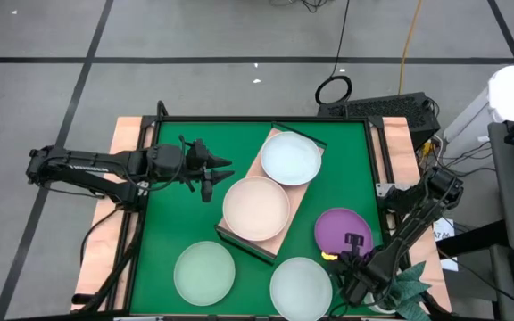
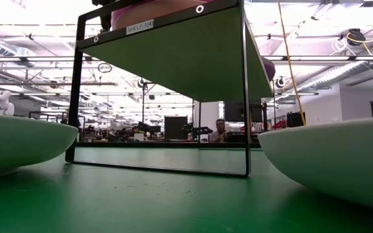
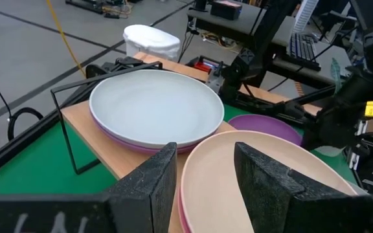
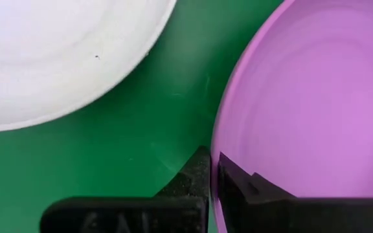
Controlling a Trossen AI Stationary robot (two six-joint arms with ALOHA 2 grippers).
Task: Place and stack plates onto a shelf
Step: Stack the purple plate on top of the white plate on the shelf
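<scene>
A light wooden shelf [image 1: 277,234] on a thin dark frame is sitting diagonally across the green mat. A whitish-blue plate [image 1: 290,158] is lying on its far end, stacked on a purple one whose rim is peeking out beneath it [image 3: 125,139]. A salmon-pink plate [image 1: 256,208] is resting on the near end. On the mat, a purple plate [image 1: 339,230] is lying just beside the shelf, with a pale mint plate [image 1: 203,273] and a whitish plate [image 1: 300,286] lying flat near the front edge.

Plates — purple plate [image 4: 303,90], cream plate [image 3: 264,188], whitish-blue plate [image 3: 155,107] — smooth plastic, soft satin sheen. Shelf [image 3: 102,133]: pale matt wood board on thin dark metal frame. Table mat [image 4: 160,129] — green, matt, finely textured.
</scene>
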